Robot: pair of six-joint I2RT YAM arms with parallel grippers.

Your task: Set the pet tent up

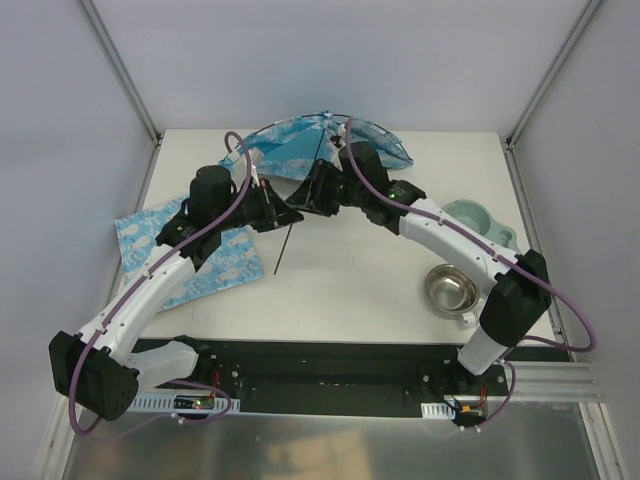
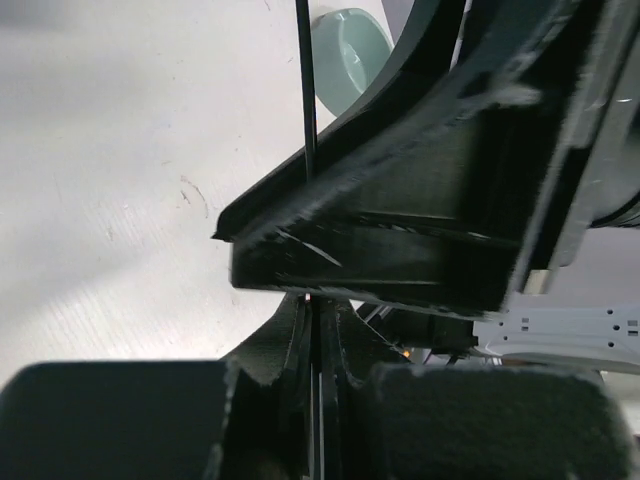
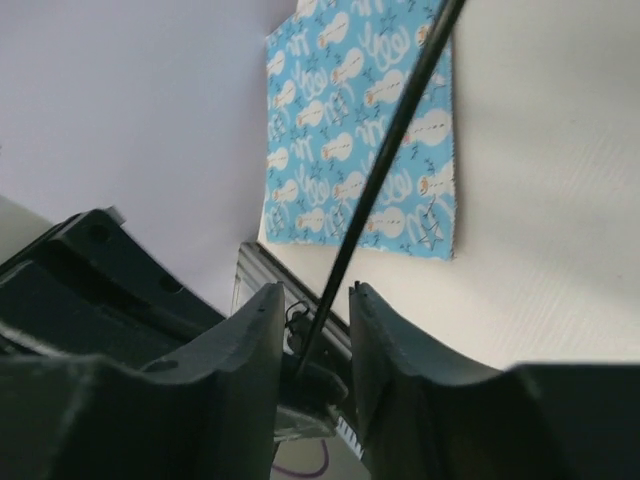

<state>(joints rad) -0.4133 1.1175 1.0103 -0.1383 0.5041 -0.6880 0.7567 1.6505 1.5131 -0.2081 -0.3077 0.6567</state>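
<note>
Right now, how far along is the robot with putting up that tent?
Partway. Done: one arched black pole spans the slumped blue cloud-print fabric tent. In hand: the left pincer seems shut on a straight black pole; the right pincer straddles it, open. Left: seating that pole, raising the tent.

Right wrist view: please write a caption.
A thin black pole between the fingers of the right gripper, blue printed mat behind.

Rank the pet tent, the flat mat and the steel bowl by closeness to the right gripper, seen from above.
1. pet tent, just beyond the right gripper
2. flat mat, on the left
3. steel bowl, on the right
</note>
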